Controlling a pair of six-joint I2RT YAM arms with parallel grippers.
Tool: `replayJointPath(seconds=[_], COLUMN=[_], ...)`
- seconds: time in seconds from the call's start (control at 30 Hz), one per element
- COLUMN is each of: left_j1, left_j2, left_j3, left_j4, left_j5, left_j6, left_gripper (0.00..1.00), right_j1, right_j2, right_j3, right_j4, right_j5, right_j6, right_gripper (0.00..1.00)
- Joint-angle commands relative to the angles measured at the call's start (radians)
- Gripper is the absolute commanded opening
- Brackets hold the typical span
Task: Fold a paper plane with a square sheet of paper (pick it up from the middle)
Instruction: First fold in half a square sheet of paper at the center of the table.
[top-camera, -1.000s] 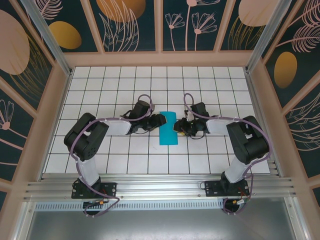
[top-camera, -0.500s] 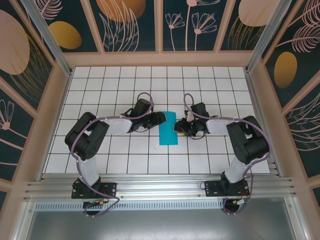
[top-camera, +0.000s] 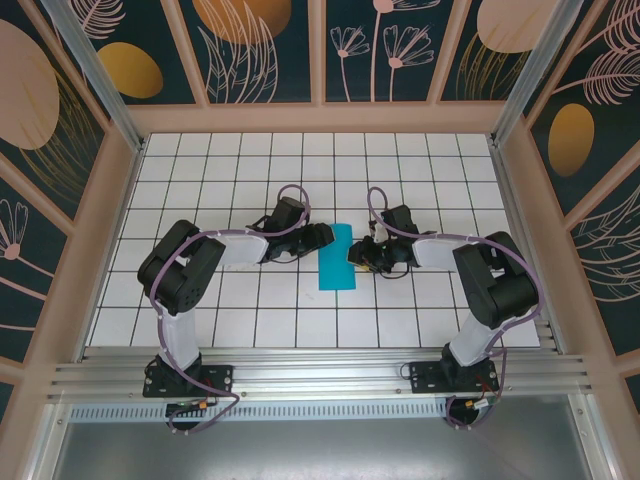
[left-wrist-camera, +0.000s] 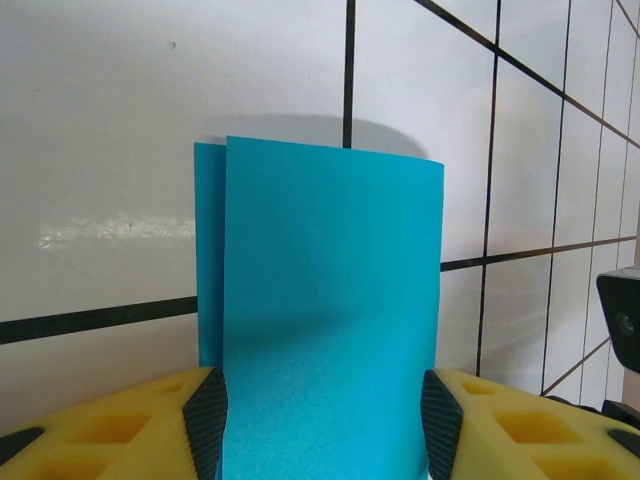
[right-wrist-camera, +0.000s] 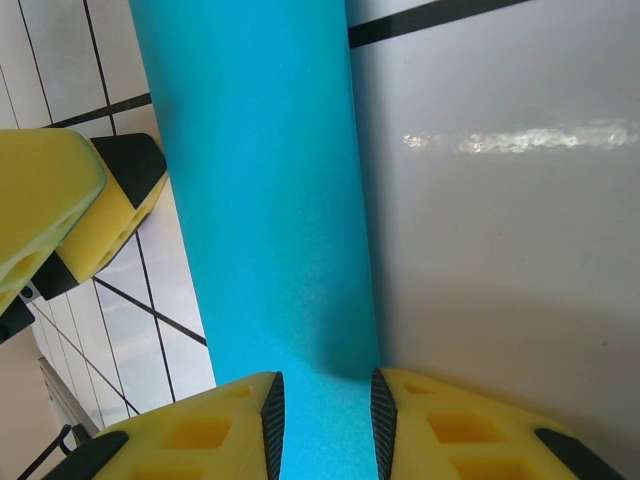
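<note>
Left gripper (top-camera: 322, 236) has edged toward the far left corner of the folded square sheet of paper (top-camera: 337, 258), which lies unmoved at mid-table.
From above, the teal sheet is a narrow matte rectangle on the glossy white tiled table (top-camera: 250, 160), with the right gripper (top-camera: 354, 256) at its right edge. Left wrist view: two offset layers with crisp straight edges, the upper one bowing up between yellow foam fingers with ribbed black pads (left-wrist-camera: 205, 410). Those jaws stand spread; whether they squeeze the paper cannot be told. Right wrist view: the smooth strip passes the right gripper's narrowly parted jaws and is wider than their gap, with the left gripper's foam finger just beside its left edge.
</note>
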Motion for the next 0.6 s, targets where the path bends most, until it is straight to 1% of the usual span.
replayJointPath(seconds=[0.0, 0.2, 0.33, 0.57], left_j1=[0.006, 0.006, 0.005, 0.005], left_j2=[0.003, 0.004, -0.014, -0.002], left_j3=[0.01, 0.002, -0.004, 0.004], left_j4=[0.0, -0.003, -0.018, -0.015], left_j5=[-0.006, -0.015, -0.048, -0.037], left_j6=[0.018, 0.017, 0.024, 0.024], left_gripper=[0.57, 0.59, 0.6, 0.61], right_j1=[0.006, 0.006, 0.006, 0.006], right_j2=[0.001, 0.006, 0.008, 0.007], right_j3=[-0.015, -0.014, -0.011, -0.01], right_j4=[0.009, 0.012, 0.008, 0.006], right_j5=[-0.008, -0.006, -0.005, 0.0], right_j6=[-0.014, -0.012, -0.012, -0.013], right_gripper=[0.32, 0.32, 0.32, 0.32])
